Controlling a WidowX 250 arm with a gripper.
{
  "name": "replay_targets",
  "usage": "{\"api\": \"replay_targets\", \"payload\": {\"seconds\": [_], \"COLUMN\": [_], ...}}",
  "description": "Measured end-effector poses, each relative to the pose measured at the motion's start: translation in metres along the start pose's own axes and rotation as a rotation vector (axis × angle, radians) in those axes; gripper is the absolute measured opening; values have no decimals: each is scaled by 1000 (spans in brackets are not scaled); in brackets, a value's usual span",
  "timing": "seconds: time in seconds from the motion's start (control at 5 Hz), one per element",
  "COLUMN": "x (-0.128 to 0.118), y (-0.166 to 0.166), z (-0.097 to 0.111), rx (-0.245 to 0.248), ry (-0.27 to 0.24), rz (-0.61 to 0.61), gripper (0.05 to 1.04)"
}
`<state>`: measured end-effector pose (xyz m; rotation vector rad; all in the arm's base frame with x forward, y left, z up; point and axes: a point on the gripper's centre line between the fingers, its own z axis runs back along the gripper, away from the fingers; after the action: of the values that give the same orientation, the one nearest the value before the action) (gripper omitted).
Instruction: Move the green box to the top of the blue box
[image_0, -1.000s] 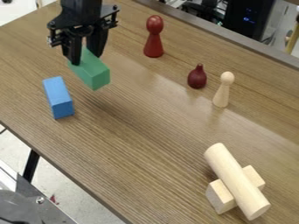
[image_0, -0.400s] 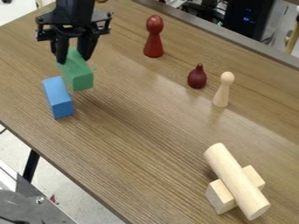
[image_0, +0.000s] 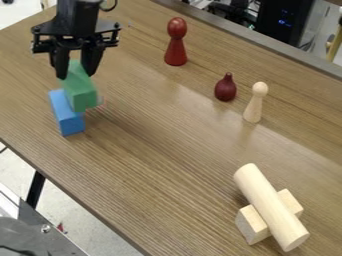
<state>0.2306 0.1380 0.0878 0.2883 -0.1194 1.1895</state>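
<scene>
- Green box (image_0: 83, 93) directly below the gripper (image_0: 75, 76), held between its fingers and reaching past their tips toward the camera.
- Gripper parted only by the box's width, one finger on each side of the box's far end.
- Blue box (image_0: 67, 119) below the gripper and slightly to its left in the view, lying on the table (image_0: 153, 150); the green box overlaps its right side, and whether the two touch I cannot tell.
- Red peg figure (image_0: 176, 44) upright, right of the gripper and a little farther back.
- Dark red bulb-shaped piece (image_0: 226, 89) well to the gripper's right, with a pale peg figure (image_0: 254, 106) upright just to the right of it.
- Wooden cylinder (image_0: 268, 205) farthest from the gripper, toward the lower right, lying across a wooden block (image_0: 252, 226).
</scene>
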Motion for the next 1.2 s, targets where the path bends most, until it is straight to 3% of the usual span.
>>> {"api": "replay_targets", "payload": {"seconds": [0.4, 0.6, 0.8, 1.0, 1.2], "x": [4, 4, 2, 1, 2], "y": [11, 14, 19, 22, 23], "z": [-8, -11, -20, -19, -14], "rx": [10, 8, -3, -28, -39], "ry": [11, 15, 23, 6, -8], "rz": [-2, -8, 4, 18, 25], "gripper": [500, 575, 882, 1009, 1001]}}
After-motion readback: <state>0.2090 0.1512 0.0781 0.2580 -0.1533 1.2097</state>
